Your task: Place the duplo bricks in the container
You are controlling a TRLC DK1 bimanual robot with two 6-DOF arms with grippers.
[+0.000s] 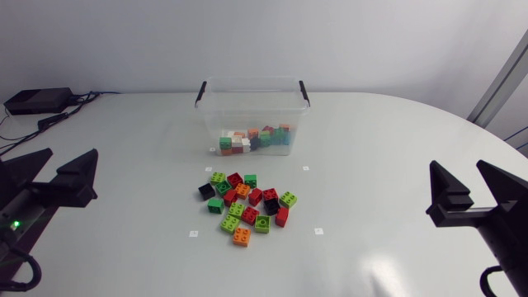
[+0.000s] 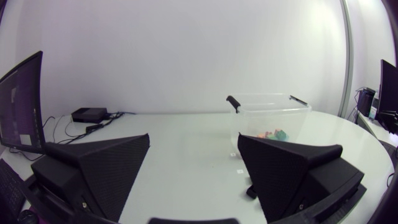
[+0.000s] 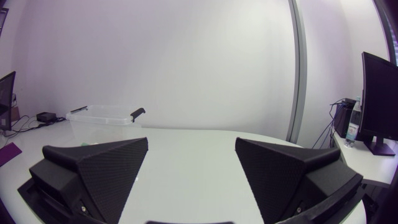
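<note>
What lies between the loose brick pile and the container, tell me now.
Only bare table separates the loose bricks from the container; the head view shows this.

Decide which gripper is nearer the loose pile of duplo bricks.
Left. The left gripper lies off one side of the brick pile; the right gripper lies farther off the opposite side.

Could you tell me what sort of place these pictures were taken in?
Probably a robotics lab or test bench. Two robot arms, with the left gripper and right gripper both open, move above a plain white table. Loose toy bricks lie in front of a clear plastic container.
</note>
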